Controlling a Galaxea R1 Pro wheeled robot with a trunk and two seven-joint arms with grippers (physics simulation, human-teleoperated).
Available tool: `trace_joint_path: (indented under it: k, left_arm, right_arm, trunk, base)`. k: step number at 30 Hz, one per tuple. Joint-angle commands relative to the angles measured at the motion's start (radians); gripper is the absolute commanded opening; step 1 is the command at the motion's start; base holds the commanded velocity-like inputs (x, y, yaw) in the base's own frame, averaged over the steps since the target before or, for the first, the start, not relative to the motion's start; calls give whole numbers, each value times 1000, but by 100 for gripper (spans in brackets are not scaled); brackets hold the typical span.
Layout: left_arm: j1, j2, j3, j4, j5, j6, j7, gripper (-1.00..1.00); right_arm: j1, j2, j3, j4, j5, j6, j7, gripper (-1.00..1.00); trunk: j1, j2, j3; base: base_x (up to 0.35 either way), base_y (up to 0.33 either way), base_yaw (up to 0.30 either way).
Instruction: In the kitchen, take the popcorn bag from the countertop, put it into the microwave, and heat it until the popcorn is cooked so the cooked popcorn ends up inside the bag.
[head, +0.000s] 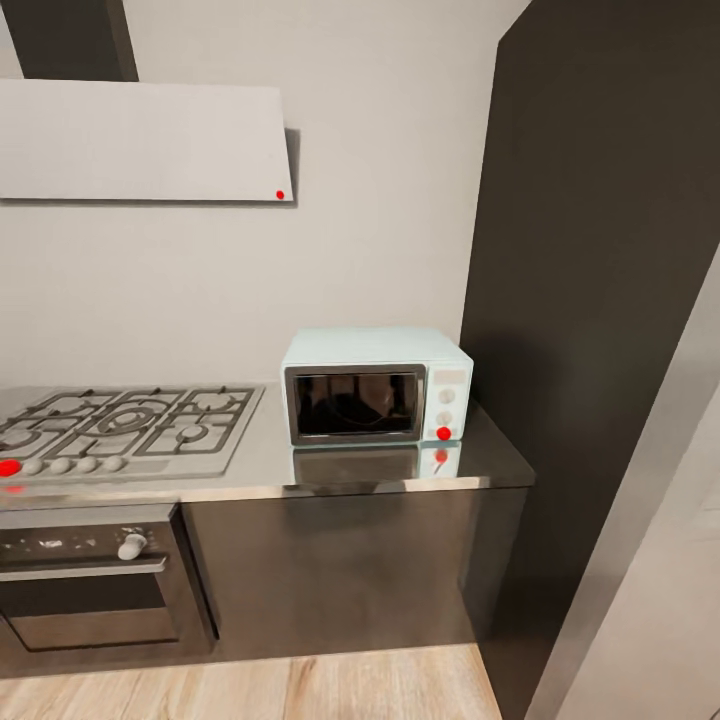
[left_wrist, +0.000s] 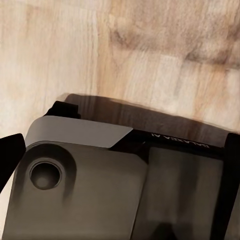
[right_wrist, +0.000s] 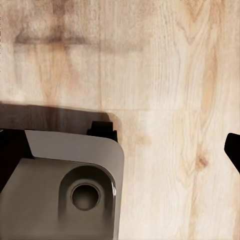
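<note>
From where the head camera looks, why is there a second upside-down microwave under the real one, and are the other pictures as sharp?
Head view: the glossy countertop mirrors the microwave. Both wrist views: soft, with dark shadows on the wooden floor.

Head view: even, soft, fairly bright render light, no hard source visible. The bench (head: 250, 470) top is glossy — the microwave (head: 376, 386) mirrors in it just in front of itself, and the front edge shows a bright glare strip. A red light (head: 443, 433) glows on the microwave panel, also reflected. The dark tall cabinet (head: 600, 300) at the right is dim, low detail. The range hood (head: 140, 140) throws a thin shadow on the wall. Overall slightly soft, the right border smeared.

Wrist views: the wood floor (left_wrist: 150, 50) is bright, grain a bit blurred — faint smudgy shadows on it. The robot base (right_wrist: 65, 190) is grey, casts a dark soft-edged shadow. Black blurry shapes at the frame edges, out of focus.
</note>
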Motion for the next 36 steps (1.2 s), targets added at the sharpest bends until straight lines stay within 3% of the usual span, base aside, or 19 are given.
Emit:
trace_joint_path:
  k: [1, 16, 24, 30, 34, 35, 36]
  left_arm:
    - [0, 0, -8, 0, 6, -3, 4, 100]
    - [0, 2, -7, 0, 8, -3, 5, 100]
    - [0, 1, -8, 0, 8, -3, 5, 100]
    - [0, 0, -8, 0, 8, -3, 5, 100]
    - [0, 0, -8, 0, 8, -3, 5, 100]
    - [0, 0, -8, 0, 8, -3, 5, 100]
    - [0, 0, -8, 0, 8, -3, 5, 100]
  right_arm:
    - [-1, -1, -8, 3, 8, -3, 2, 100]
    - [-1, -1, -9, 3, 7, -4, 2, 100]
    - [-1, 23, -16, -47, 12, -10, 16, 100]
    - [-1, 90, -16, -413, 4, 56, 40, 100]
    - [-1, 164, -14, -702, 3, 261, 61, 100]
    - [-1, 192, -12, -834, 3, 359, 96, 100]
    - [-1, 203, -12, -895, 3, 404, 120, 100]
  trunk:
    - [0, -1, -1]
    - [0, -1, -2]
    - [0, -1, -2]
    - [0, -1, -2]
    - [0, -1, -2]
    - [0, -1, -2]
    - [0, -1, -2]
  base:
    - [0, 0, 0]
    - [0, 0, 64]
    - [0, 0, 1]
    - [0, 0, 0]
    - [0, 0, 0]
    - [0, 0, 0]
    - [0, 0, 0]
